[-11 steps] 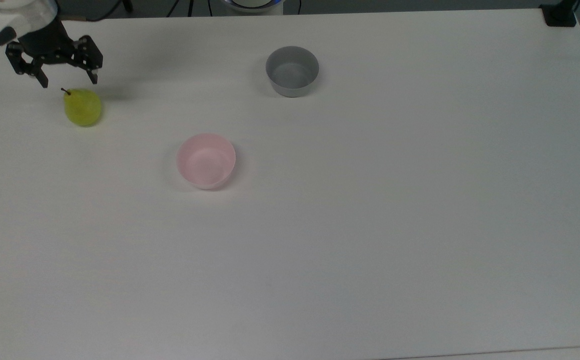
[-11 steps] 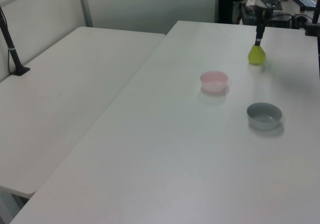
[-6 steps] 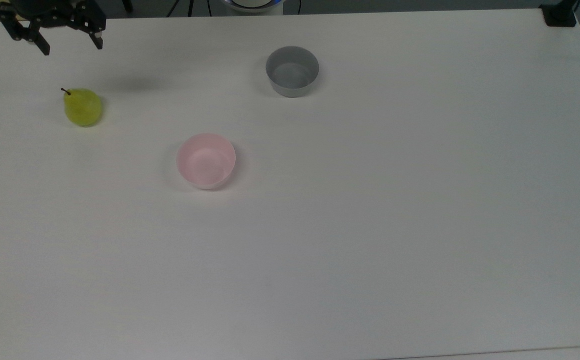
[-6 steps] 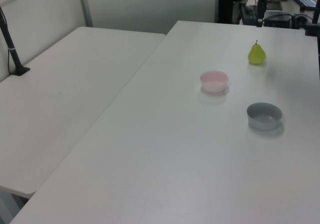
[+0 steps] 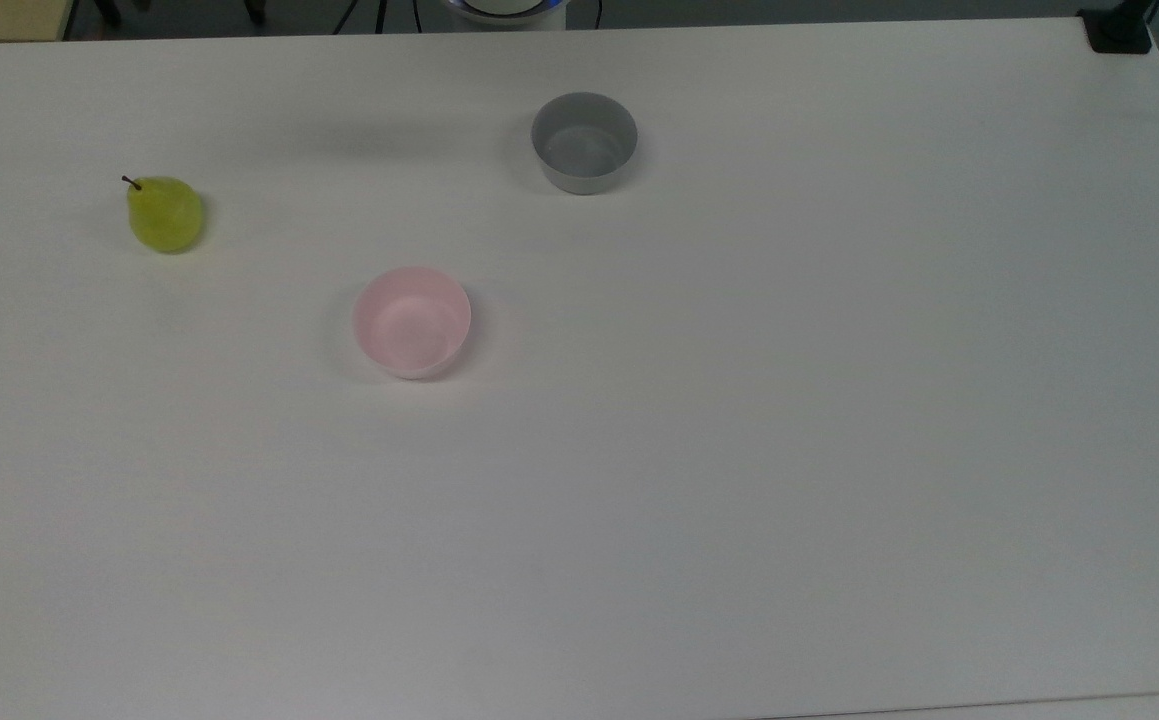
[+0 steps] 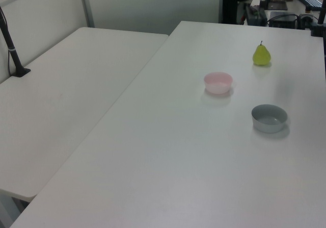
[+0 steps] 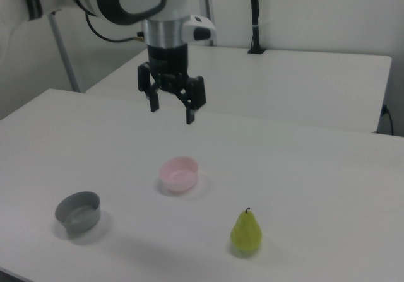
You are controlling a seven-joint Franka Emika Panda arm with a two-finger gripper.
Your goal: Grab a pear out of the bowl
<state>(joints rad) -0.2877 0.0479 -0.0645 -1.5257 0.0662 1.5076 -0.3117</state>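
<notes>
In the right view the claw (image 7: 170,109) hangs high above the white tabletop (image 7: 303,187), pointing straight down from the arm's white and black wrist. Its two black fingers (image 7: 153,101) stand wide apart with nothing between them.

The pear (image 7: 246,233) stands upright on the tabletop, stem up, well below the claw and off toward the right view's lower right. It sits outside both bowls. The pale pink bowl (image 7: 179,173) is empty and lies between the claw and the pear in the right view, just beneath the fingers' line. The grey bowl (image 7: 78,211) is also empty and sits further toward the right view's left.

In the top view the pear (image 5: 166,213) is close to the top view's left edge of the tabletop (image 5: 739,450), well apart from the pink bowl (image 5: 411,321). The grey bowl (image 5: 583,142) sits near the far edge. The tabletop's near half and the top view's right side are bare, giving wide room.

In the left view the pear (image 6: 261,55) stands near the far end of the tabletop, beyond the pink bowl (image 6: 218,82) and the grey bowl (image 6: 269,118). A second white table (image 6: 56,100) adjoins on the left view's left.
</notes>
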